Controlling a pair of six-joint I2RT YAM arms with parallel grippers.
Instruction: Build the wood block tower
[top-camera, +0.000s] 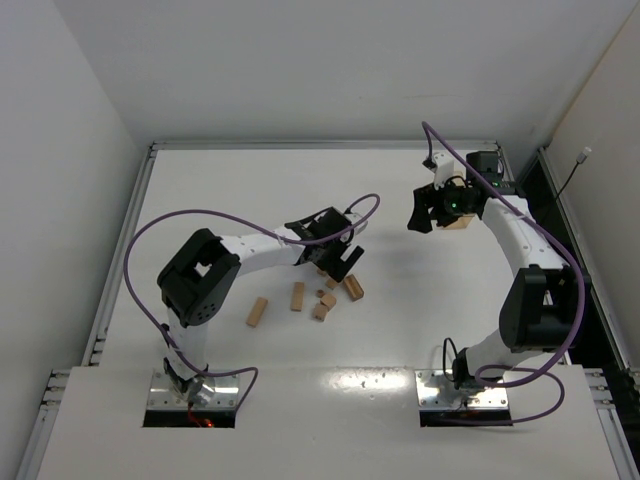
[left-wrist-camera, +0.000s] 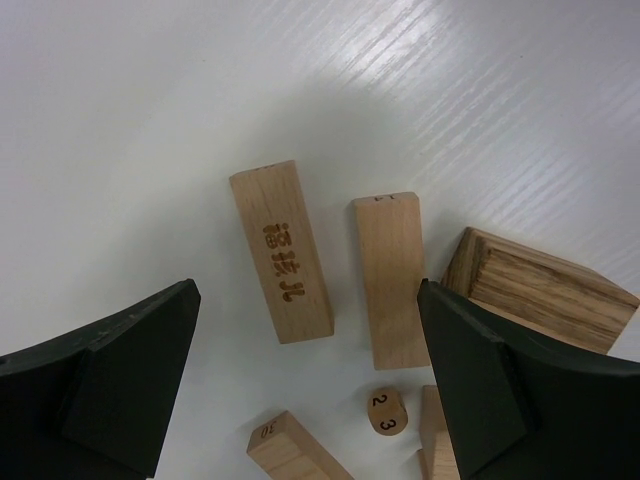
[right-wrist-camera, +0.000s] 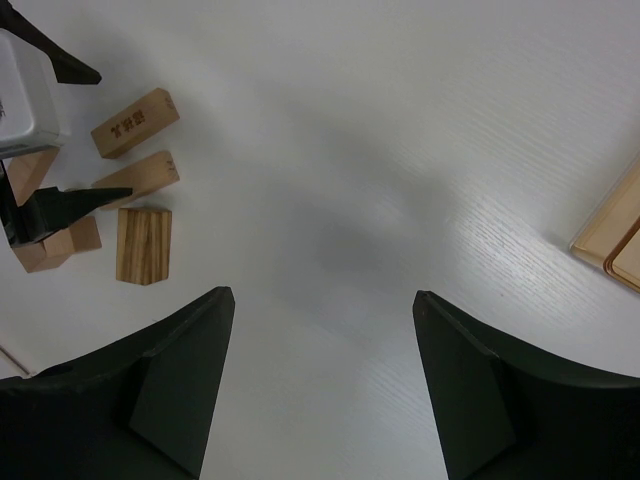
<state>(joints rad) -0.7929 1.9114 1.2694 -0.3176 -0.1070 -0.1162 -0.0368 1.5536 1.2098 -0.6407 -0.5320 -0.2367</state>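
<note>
Hovering with jaws apart and gripping nothing, the left gripper (left-wrist-camera: 305, 290) frames the loose wood blocks (top-camera: 298, 296) lying flat on the white table (left-wrist-camera: 120, 120). An engraved plank (left-wrist-camera: 282, 250) lies beside a plain plank (left-wrist-camera: 392, 275), with a numbered stubby cylinder (left-wrist-camera: 385, 411) just below and a darker grained block (left-wrist-camera: 535, 290) by the right finger. The right gripper (right-wrist-camera: 322, 295), jaws likewise apart, hangs well apart from them, near a tan box (right-wrist-camera: 610, 235) whose contents are unseen.

Light-brown wood blocks (top-camera: 297, 296) are scattered flat in one loose cluster. An engraved plank (left-wrist-camera: 282, 250) is laid beside a plain plank (left-wrist-camera: 392, 280), nearly parallel. A stubby numbered piece (left-wrist-camera: 386, 411) is found just near their ends.
</note>
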